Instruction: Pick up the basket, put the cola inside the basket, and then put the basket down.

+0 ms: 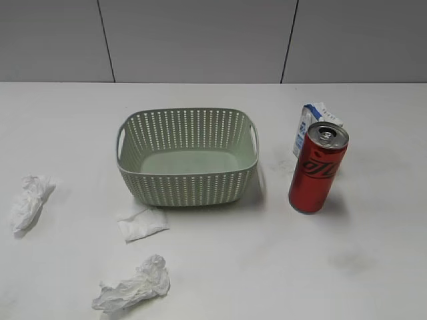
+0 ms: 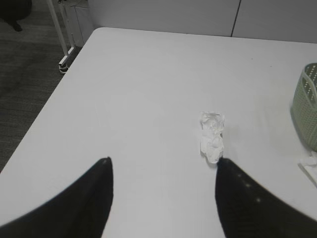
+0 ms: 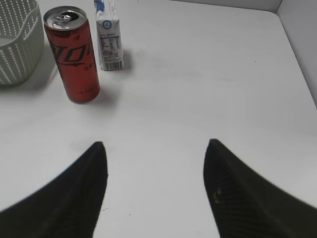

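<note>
At the bottom of the exterior view, a crumpled tissue (image 1: 132, 285) is lying on the white table (image 1: 373, 267). Above it, a flat tissue (image 1: 142, 223) is resting just beside the basket's near left corner, and a third wad (image 1: 29, 202) is sitting at the left edge.

The basket (image 1: 187, 157) is being seen upright and empty at the frame's centre, standing on the table. To its right, apart from it, the cola (image 1: 317, 168) is standing upright. Just behind the cola, a small white-and-blue carton (image 1: 308, 124) is standing.

In the left wrist view, the left gripper (image 2: 163, 161) is being held wide open above the table, with nothing between its fingers; a tissue wad (image 2: 212, 137) is lying just beyond the right fingertip.

In the right wrist view, the right gripper (image 3: 154, 144) is likewise spread wide and gripping nothing; the cola (image 3: 73, 54) is seen at upper left, well apart from it.
</note>
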`<state>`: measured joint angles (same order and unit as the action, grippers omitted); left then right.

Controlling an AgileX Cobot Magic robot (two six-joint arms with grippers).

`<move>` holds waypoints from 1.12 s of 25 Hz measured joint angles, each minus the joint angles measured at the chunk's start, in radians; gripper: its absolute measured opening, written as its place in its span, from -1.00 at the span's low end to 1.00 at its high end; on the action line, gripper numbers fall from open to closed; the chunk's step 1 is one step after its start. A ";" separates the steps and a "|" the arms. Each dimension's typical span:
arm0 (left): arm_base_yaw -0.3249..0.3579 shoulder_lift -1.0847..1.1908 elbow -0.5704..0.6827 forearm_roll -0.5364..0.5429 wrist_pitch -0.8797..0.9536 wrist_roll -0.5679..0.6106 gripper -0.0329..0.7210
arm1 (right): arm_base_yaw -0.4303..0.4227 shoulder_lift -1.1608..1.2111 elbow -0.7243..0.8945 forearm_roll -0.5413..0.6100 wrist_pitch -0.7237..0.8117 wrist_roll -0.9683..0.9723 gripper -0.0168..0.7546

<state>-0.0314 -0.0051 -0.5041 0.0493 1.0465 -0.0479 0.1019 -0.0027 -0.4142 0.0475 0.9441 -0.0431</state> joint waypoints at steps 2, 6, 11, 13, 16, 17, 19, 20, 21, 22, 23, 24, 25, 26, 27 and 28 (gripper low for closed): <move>0.000 0.000 0.000 0.000 0.000 0.000 0.39 | 0.000 0.000 0.000 0.000 0.000 0.000 0.25; 0.000 0.000 0.000 0.000 0.000 0.000 0.39 | 0.000 0.000 0.000 0.000 0.000 0.000 0.25; 0.000 0.000 0.000 0.000 0.000 0.000 0.39 | 0.000 0.000 0.000 0.000 -0.001 0.000 0.25; 0.000 0.000 0.000 0.000 0.000 0.000 0.39 | 0.000 0.000 0.000 0.000 -0.001 0.000 0.25; 0.000 0.000 0.000 0.000 0.000 0.000 0.39 | 0.000 0.000 0.000 0.000 -0.001 0.000 0.25; 0.000 0.000 0.000 0.000 0.000 0.000 0.39 | 0.000 0.000 0.000 0.000 -0.001 0.000 0.25; 0.000 0.000 0.000 0.000 0.000 0.000 0.39 | 0.000 0.000 0.000 0.000 -0.001 0.000 0.25; 0.000 0.000 0.000 0.000 0.000 0.000 0.39 | 0.000 0.000 0.000 0.000 -0.001 0.000 0.25; 0.000 0.000 0.000 0.000 0.000 0.000 0.39 | 0.000 0.000 0.000 0.000 -0.001 0.000 0.25; 0.000 0.000 0.000 0.000 0.000 0.000 0.39 | 0.000 0.000 0.000 0.000 -0.001 0.000 0.25; 0.000 0.000 -0.001 0.000 0.000 0.000 0.39 | 0.000 0.000 0.000 0.000 -0.001 0.000 0.25; 0.000 0.000 -0.003 0.000 -0.006 0.000 0.39 | 0.000 0.000 0.000 0.000 -0.001 0.000 0.25; 0.000 0.000 -0.011 -0.001 -0.028 0.000 0.39 | 0.000 0.000 0.000 0.000 -0.001 0.000 0.25; 0.000 0.000 -0.020 -0.002 -0.065 0.000 0.39 | 0.000 0.000 0.000 0.000 -0.001 0.000 0.25; 0.000 0.000 -0.028 -0.003 -0.134 0.000 0.39 | 0.000 0.000 0.000 0.000 -0.001 0.000 0.25; 0.000 0.002 -0.031 -0.003 -0.218 0.000 0.39 | 0.000 0.000 0.000 0.000 -0.001 0.000 0.25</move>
<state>-0.0314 -0.0035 -0.5355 0.0463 0.8284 -0.0479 0.1019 -0.0027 -0.4142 0.0475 0.9433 -0.0431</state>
